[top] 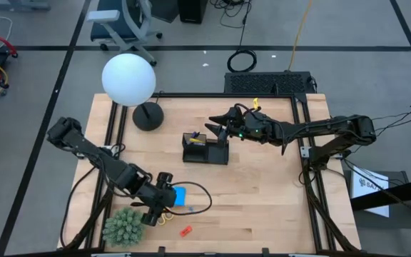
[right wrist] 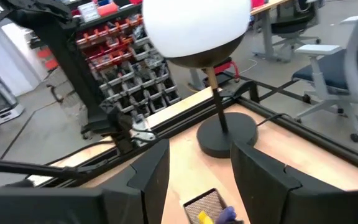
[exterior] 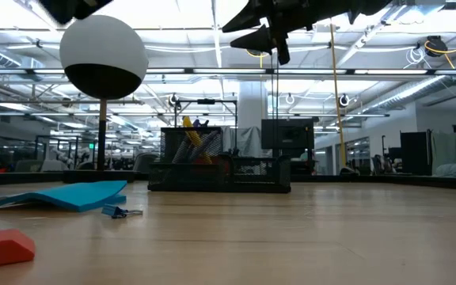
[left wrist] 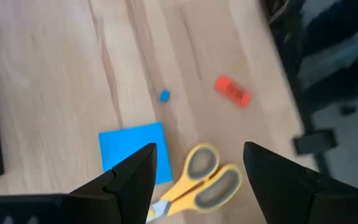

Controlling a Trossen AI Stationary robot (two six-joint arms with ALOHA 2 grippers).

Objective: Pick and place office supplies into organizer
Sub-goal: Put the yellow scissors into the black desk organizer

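Note:
The black organizer [top: 205, 148] stands mid-table with yellow and bluish-purple pens [exterior: 196, 138] upright in its taller section; it also shows in the right wrist view [right wrist: 207, 208]. My right gripper [top: 218, 128] hovers open and empty just above it [right wrist: 201, 174]. My left gripper [top: 159, 208] is open and empty above the yellow-handled scissors [left wrist: 207, 180], its fingers well clear of the handles. The scissors lie flat beside the blue note pad [left wrist: 135, 149]. A tiny red piece [left wrist: 232, 90] and a small blue clip [left wrist: 164, 95] lie on the table nearby.
A lamp with a white globe [top: 129, 78] and a round black base [top: 147, 116] stands at the far left. A green spiky plant [top: 123, 227] sits at the near left edge, close to my left gripper. A black cable [top: 202, 196] loops by the note pad.

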